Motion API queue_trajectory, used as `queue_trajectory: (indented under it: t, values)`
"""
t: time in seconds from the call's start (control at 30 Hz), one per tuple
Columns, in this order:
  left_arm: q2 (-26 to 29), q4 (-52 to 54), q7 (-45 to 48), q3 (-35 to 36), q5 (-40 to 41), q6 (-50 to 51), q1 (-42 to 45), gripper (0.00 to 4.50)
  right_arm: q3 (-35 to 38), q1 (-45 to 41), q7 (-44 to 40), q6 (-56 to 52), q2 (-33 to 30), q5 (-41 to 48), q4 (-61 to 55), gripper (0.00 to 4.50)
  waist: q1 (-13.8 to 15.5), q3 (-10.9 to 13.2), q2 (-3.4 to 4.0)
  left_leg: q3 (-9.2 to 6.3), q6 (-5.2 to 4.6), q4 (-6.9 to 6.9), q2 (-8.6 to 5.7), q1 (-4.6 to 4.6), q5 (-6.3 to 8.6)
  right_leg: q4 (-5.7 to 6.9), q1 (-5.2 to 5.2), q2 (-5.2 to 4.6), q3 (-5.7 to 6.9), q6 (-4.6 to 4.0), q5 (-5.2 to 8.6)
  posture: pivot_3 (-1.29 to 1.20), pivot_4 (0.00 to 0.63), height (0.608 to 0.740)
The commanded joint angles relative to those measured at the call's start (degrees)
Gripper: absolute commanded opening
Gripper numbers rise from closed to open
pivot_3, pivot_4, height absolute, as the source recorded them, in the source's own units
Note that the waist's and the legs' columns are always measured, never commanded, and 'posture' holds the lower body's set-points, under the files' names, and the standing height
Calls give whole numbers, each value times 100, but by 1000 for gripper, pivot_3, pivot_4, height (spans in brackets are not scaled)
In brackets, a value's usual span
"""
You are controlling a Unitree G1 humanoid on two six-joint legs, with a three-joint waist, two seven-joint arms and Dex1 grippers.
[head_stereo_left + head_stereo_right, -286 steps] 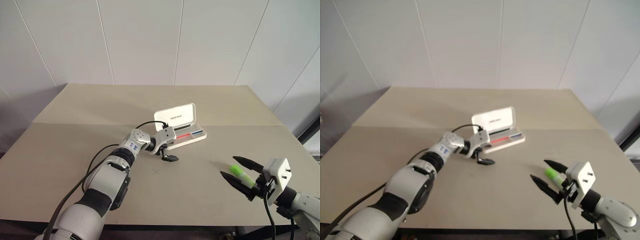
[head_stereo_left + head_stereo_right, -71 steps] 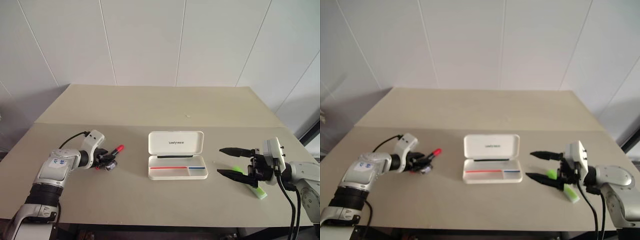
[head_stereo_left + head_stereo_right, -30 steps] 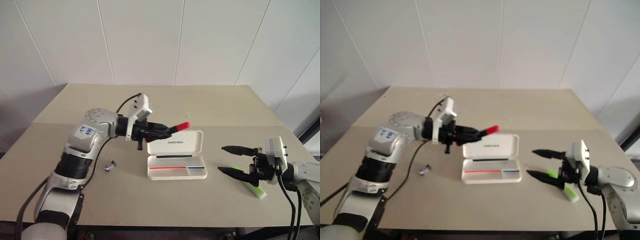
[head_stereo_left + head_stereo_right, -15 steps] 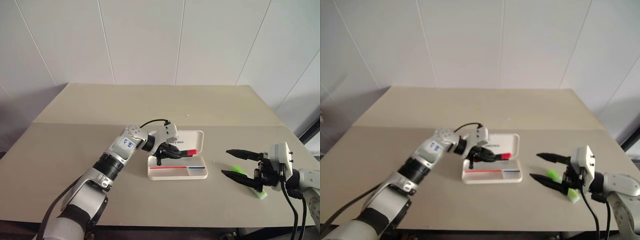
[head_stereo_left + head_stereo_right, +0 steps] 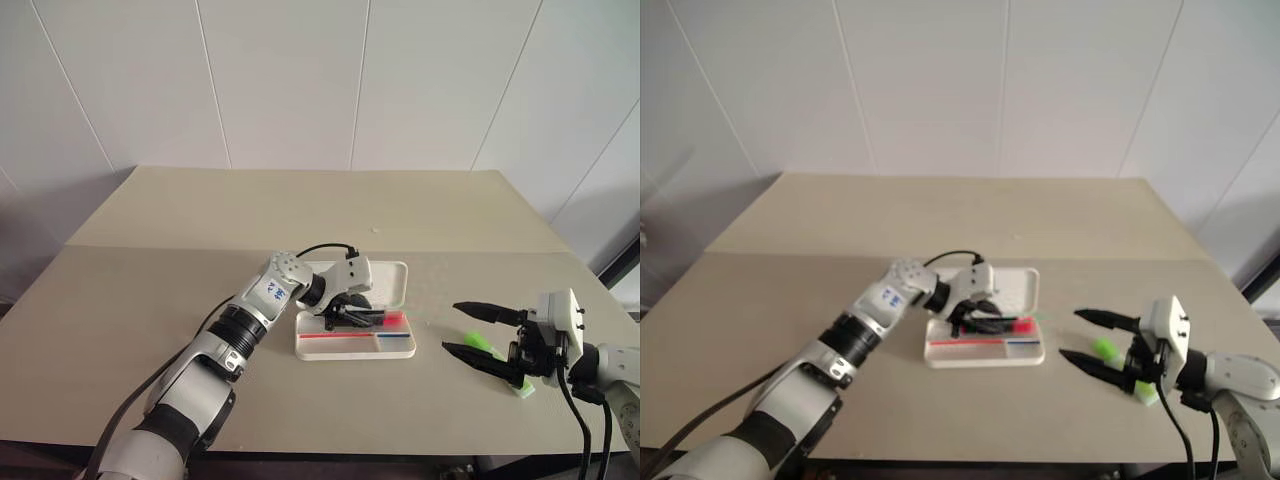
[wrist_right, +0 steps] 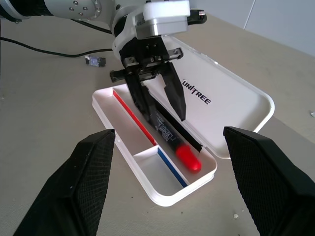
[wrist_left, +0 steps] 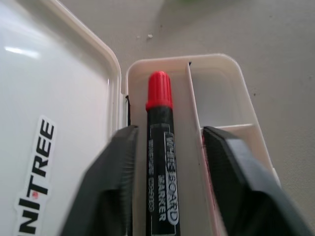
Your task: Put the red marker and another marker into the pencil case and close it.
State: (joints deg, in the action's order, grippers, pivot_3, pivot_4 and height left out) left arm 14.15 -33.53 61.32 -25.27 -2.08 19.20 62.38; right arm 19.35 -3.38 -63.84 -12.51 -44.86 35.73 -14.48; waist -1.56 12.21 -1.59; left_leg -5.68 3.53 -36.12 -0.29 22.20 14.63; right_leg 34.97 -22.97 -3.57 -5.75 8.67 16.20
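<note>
Found a flat white hard-plastic pencil case with rounded corners lying open near the middle of a wide beige table, lid folded back flat on the far side and showing dark lettering. Saw the short marker with a black barrel and bright red cap resting inside the tray, in the long compartment that runs along the hinge, cap towards the robot's right end of the case and barrel printed with white lettering. Noted a red stripe and a blue stripe along the divider on the nearer side of that compartment, with the two nearer compartments bare. Found the left gripper reaching down into the case with its two black fingers parted, one on each side of the black barrel; made out a narrow gap on either side in the left wrist view, so read it as spread a moderate way and gripping nothing. Found the right gripper well to the right of the case, hovering well above the table with its fingers spread wide and pointing towards the case, holding nothing. Spotted the stubby lime-green marker lying on the table there, partly under those fingers. Caught a small dark and clear object on the table beyond the left arm, beside a black cable.
</note>
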Motion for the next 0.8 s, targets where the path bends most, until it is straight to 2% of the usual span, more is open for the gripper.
queue_trajectory:
  t: [0.03, 0.13, 0.43, 0.6, 0.8]
  values:
    - [-45, 164, 55, 108, -13, 15, 102, 3535, 227, 43, 34, 62, -13, 128, -201, 4500, 2, 0, 0, 0, 0, 1, 0, 0, 0, 0, 0, 0, 0, 0, 0, 0, 150, 740]
    - [-23, 312, 127, 146, 27, 120, 70, 4482, 256, 83, 49, 60, -18, 143, -207, 4500, 1, 0, 0, -1, 0, 2, 0, 1, 0, -1, 0, 0, 0, 1, 0, 0, 150, 740]
    - [231, 1348, 311, 689, 515, 434, -355, 4482, 445, 529, 840, -62, 169, -132, -185, 4500, -5, 0, 1, -1, 0, 2, 1, -1, 0, 4, 0, 0, -1, 0, 1, 0, 150, 740]
    - [508, 2038, 644, 1360, 1312, 312, -947, 4482, 507, 921, 1325, 67, 262, -602, 76, 4500, -3, -1, 2, 0, 0, 1, 2, -4, 0, 10, 0, 0, -3, -1, 1, 0, 150, 740]
    - [1050, 2735, 1281, 1837, 2024, -19, -1836, 4482, 519, 1042, 1785, 88, 329, -1043, 502, 4500, -5, -3, 5, 2, 1, -2, 2, -10, -1, 16, 2, 0, -6, -3, 1, 0, 150, 740]
